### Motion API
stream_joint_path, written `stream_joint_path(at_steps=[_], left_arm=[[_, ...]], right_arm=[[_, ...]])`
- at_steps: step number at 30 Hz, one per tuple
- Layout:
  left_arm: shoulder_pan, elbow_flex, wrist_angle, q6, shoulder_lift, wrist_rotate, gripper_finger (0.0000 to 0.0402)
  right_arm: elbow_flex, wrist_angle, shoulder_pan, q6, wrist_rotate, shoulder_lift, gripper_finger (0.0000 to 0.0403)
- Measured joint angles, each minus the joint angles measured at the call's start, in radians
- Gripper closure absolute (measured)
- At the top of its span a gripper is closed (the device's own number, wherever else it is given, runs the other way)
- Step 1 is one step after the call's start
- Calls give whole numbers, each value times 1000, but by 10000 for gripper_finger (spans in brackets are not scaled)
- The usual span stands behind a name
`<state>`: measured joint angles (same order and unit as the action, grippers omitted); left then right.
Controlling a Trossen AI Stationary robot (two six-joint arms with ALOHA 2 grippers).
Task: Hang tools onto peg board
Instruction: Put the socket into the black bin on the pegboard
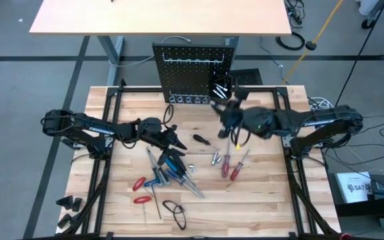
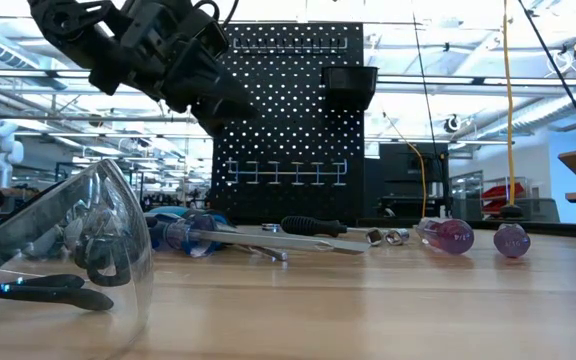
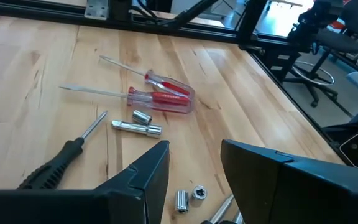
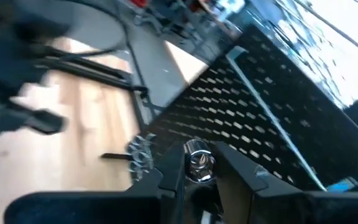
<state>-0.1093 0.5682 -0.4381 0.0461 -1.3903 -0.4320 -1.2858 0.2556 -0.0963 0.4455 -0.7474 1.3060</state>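
Note:
The black peg board point(image 1: 195, 73) stands upright at the table's far edge, with a row of hooks point(image 2: 288, 172) and a small black bin point(image 2: 348, 85). My right gripper point(image 1: 222, 110) is just in front of the board's right part, above the table, and is shut on a silver bit point(image 4: 199, 163). My left gripper point(image 3: 194, 171) is open and empty above the table's middle. Below and around it lie a black-handled screwdriver point(image 3: 55, 163), two red-handled screwdrivers point(image 3: 160, 96), silver bits point(image 3: 137, 124), blue-handled tools point(image 1: 169, 170) and red-handled tools point(image 1: 139, 183). My right gripper pinches the silver bit between its two fingers, with the bit's round end point(image 4: 199, 154) showing between the fingertips. The fingers point toward the peg board point(image 4: 260, 106). The bit is lifted clear of the table.
Clear safety glasses point(image 2: 58, 250) lie near the table's near edge. A black metal frame point(image 1: 112, 133) runs along the table's left, right and far sides. A second tan table point(image 1: 159, 17) stands behind the peg board.

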Motion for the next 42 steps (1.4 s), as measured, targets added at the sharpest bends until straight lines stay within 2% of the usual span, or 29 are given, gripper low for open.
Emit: stream_joint_path(at_steps=[5,12,21,34,42], left_arm=[[5,0,-1,18,0,3,249],[19,0,-2,20,0,16,249],[20,-1,-1,20,0,18,249],[20,-1,3,21,0,18,249],[20,-1,7,26,0,17,249]], right_arm=[[0,8,87,-45,68,-12,343],[0,82,165,-92,77,-5,342],[0,152,236,-241,211,-5,338],[0,145,248,-287,196,-5,262],[0,153,245,-319,217,-5,244]])
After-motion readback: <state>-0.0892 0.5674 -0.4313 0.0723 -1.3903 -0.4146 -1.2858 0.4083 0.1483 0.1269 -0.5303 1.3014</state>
